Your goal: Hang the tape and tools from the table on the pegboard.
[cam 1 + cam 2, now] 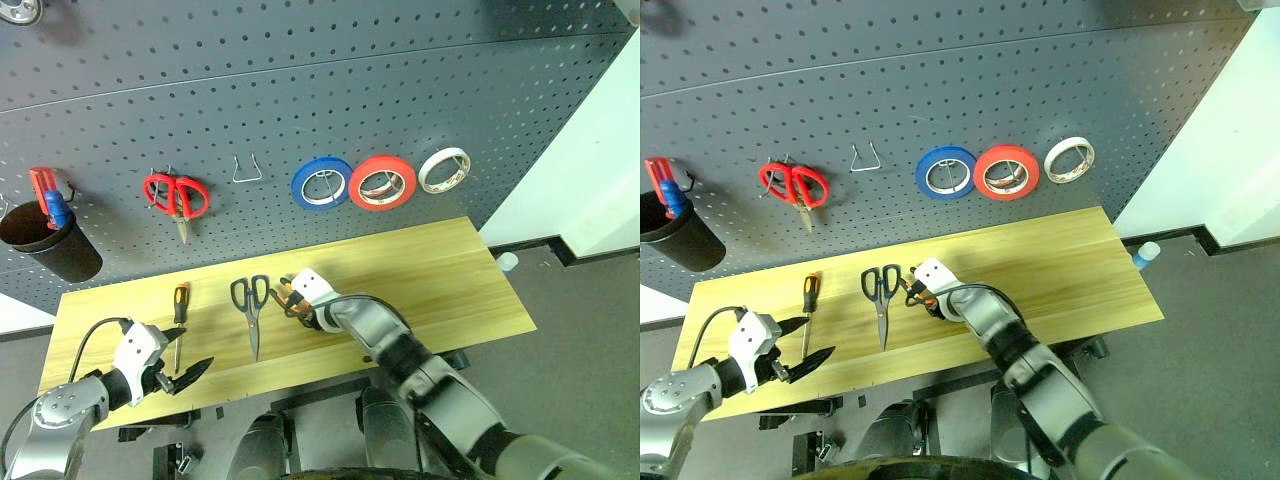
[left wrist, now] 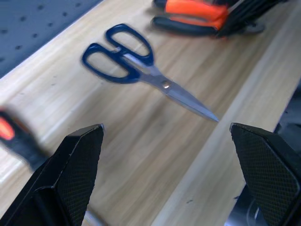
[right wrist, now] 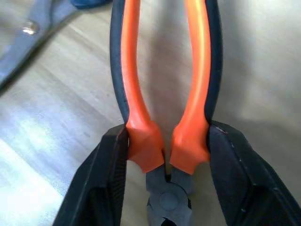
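My right gripper is shut on the orange-and-black pliers, clamping both handles near the joint, low over the light wooden table. Just left of them, the dark-handled scissors lie flat. Farther left lies the slim screwdriver. My left gripper stands open near the table's front left, beside the screwdriver's tip, holding nothing. On the dark pegboard hang a blue tape, a red tape and a white tape.
Red-handled scissors hang on the pegboard's left part, with a bare wire hook between them and the tapes. A black cup holding red and blue tools hangs at far left. The table's right half is bare wood.
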Controlling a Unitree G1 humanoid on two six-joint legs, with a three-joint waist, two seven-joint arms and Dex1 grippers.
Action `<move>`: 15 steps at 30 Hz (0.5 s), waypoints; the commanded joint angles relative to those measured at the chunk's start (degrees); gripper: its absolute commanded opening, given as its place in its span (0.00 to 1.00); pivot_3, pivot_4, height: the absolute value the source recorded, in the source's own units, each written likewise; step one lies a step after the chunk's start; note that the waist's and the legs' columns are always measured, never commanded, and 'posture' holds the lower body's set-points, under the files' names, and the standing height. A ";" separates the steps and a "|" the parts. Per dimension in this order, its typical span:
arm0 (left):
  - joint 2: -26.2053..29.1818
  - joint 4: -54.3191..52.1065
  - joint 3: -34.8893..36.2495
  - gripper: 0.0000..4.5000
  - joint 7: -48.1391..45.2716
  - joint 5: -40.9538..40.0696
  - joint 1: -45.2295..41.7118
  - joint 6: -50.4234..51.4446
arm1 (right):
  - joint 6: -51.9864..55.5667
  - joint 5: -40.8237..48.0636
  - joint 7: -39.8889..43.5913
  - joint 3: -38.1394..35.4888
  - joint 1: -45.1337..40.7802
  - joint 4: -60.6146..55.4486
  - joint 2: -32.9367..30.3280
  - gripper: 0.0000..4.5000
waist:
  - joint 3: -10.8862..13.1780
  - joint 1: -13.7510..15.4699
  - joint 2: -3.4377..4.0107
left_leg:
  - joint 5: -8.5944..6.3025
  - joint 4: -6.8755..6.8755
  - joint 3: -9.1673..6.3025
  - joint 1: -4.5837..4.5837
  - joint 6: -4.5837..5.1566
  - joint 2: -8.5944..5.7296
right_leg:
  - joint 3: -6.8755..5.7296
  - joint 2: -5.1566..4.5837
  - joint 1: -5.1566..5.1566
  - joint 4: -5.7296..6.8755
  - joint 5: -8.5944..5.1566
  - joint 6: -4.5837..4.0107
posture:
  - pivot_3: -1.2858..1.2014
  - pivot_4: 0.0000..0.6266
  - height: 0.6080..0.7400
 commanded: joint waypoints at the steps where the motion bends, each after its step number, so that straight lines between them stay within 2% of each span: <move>1: -0.27 -0.54 3.49 1.00 0.15 -2.36 0.57 -0.79 | -8.18 0.02 7.39 1.58 1.37 -14.13 -4.84 0.47 | 0.00 -0.11 -0.04 | 0.00 -0.01 0.00 -0.06 -0.01 0.01 | -0.02 0.00 -0.06 0.00 0.00 0.00 | 0.47 0.25 0.98; 6: -0.39 3.41 4.60 1.00 -0.79 -2.52 -0.56 -3.16 | -12.65 1.29 12.61 0.37 1.33 -22.72 -7.91 0.47 | -0.02 -0.33 -0.08 | 0.00 -0.03 -0.01 -0.07 0.00 0.10 | -0.06 0.10 -0.13 0.06 0.02 -0.05 | 0.47 0.22 0.98; 11: -2.01 4.81 6.50 1.00 -1.98 -5.30 -2.26 -6.97 | -14.80 3.99 15.61 -2.66 -2.35 -27.22 -6.86 0.47 | -0.12 0.01 -0.24 | 0.00 0.04 -0.01 -0.15 -0.01 0.06 | -0.07 0.04 -0.08 -0.05 0.03 -0.05 | 0.47 0.19 0.98; 15: -4.35 1.74 9.43 1.00 -2.37 -10.18 -3.97 -8.27 | -11.99 8.02 14.87 -7.53 -9.19 -28.85 -2.70 0.47 | -0.14 0.11 -0.27 | 0.05 0.05 -0.04 -0.18 -0.09 0.06 | -0.10 0.04 -0.12 -0.01 0.08 -0.11 | 0.47 0.16 0.98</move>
